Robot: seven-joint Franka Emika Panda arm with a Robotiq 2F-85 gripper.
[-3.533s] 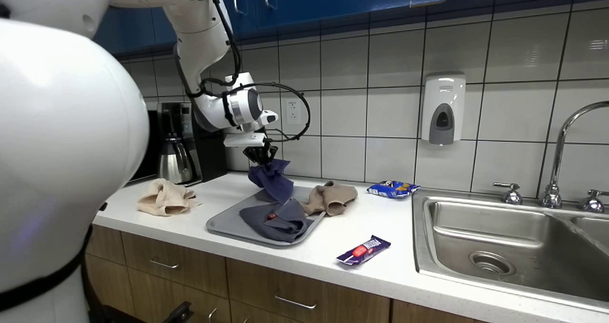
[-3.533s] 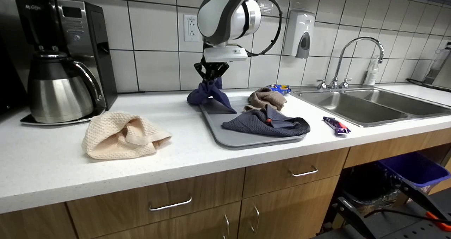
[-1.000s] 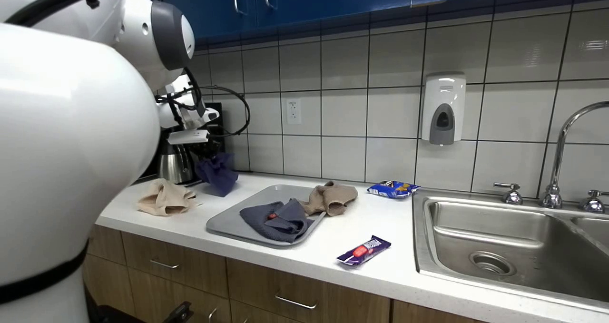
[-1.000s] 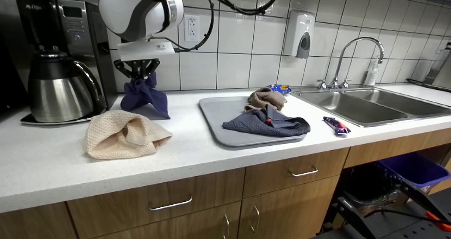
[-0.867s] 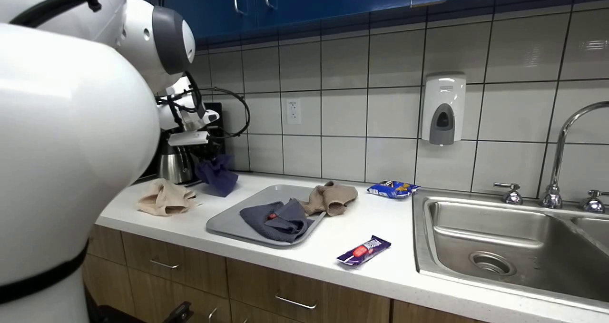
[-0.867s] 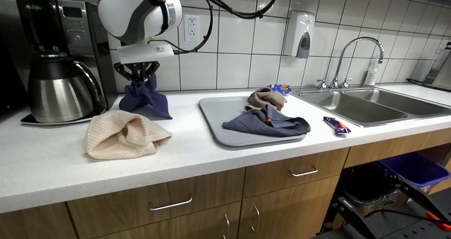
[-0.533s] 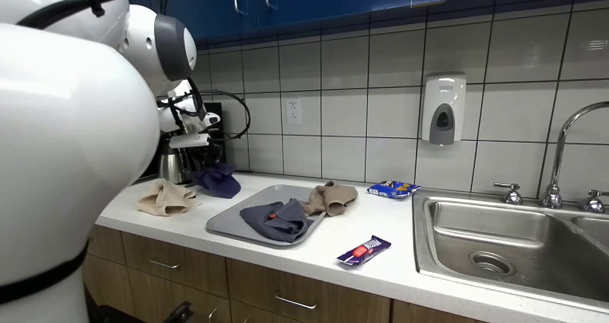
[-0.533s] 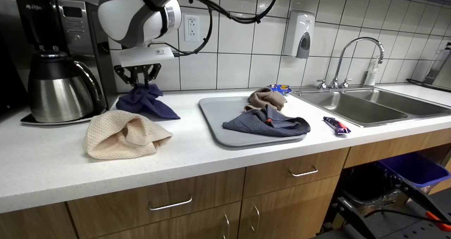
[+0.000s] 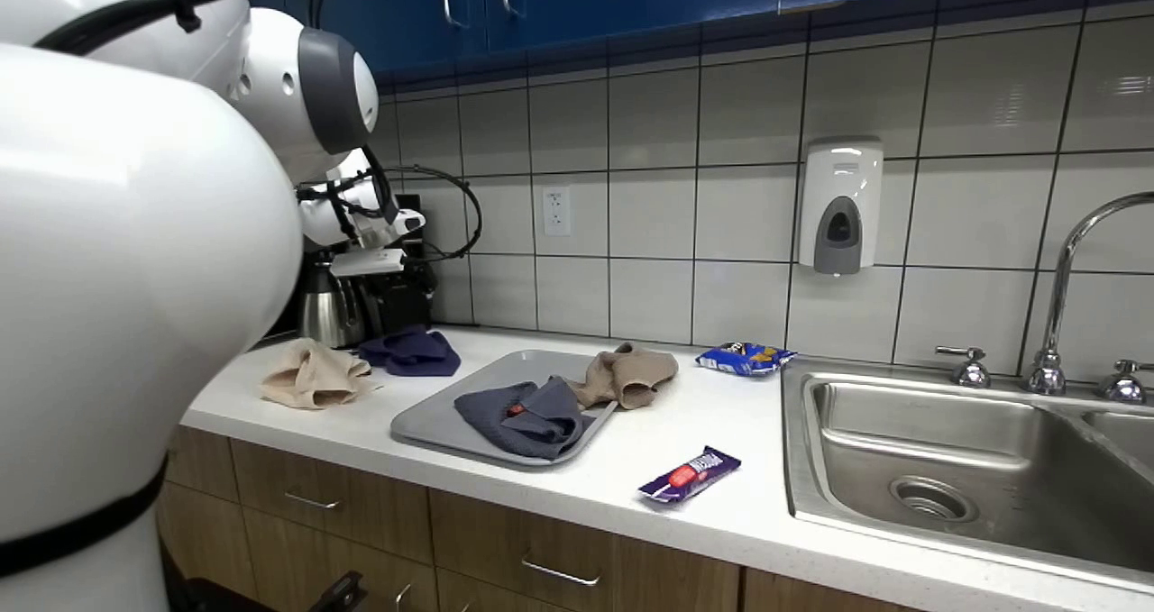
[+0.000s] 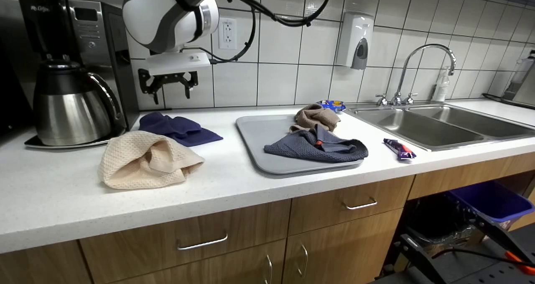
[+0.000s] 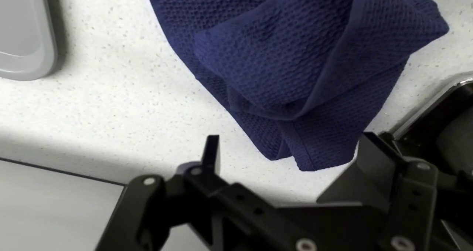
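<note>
My gripper (image 10: 172, 96) hangs open above the counter beside the coffee maker, its fingers spread wide with nothing between them. Below it a purple-blue cloth (image 10: 179, 129) lies crumpled on the white surface, apart from the fingers. In the wrist view the same waffle-textured cloth (image 11: 281, 58) fills the upper middle, its lower corner reaching toward the gap between the fingertips. A cream cloth (image 10: 142, 162) rests just in front of it. In an exterior view the purple-blue cloth (image 9: 410, 352) shows by the coffee pot, while the fingers are hard to make out against the dark machine.
A grey tray (image 10: 267, 125) bears a dark blue-grey cloth (image 10: 309, 146) with a small red item on it. A brown cloth (image 10: 315, 116) overlaps its back corner. The coffee maker (image 10: 75, 87), two snack packets, the tiled wall and a steel sink (image 9: 920, 432) surround the counter.
The purple-blue cloth, earlier held over the tray, was carried toward the coffee maker and lowered. In the last half second the jaws opened, the cloth settled crumpled, and the gripper rose slightly.
</note>
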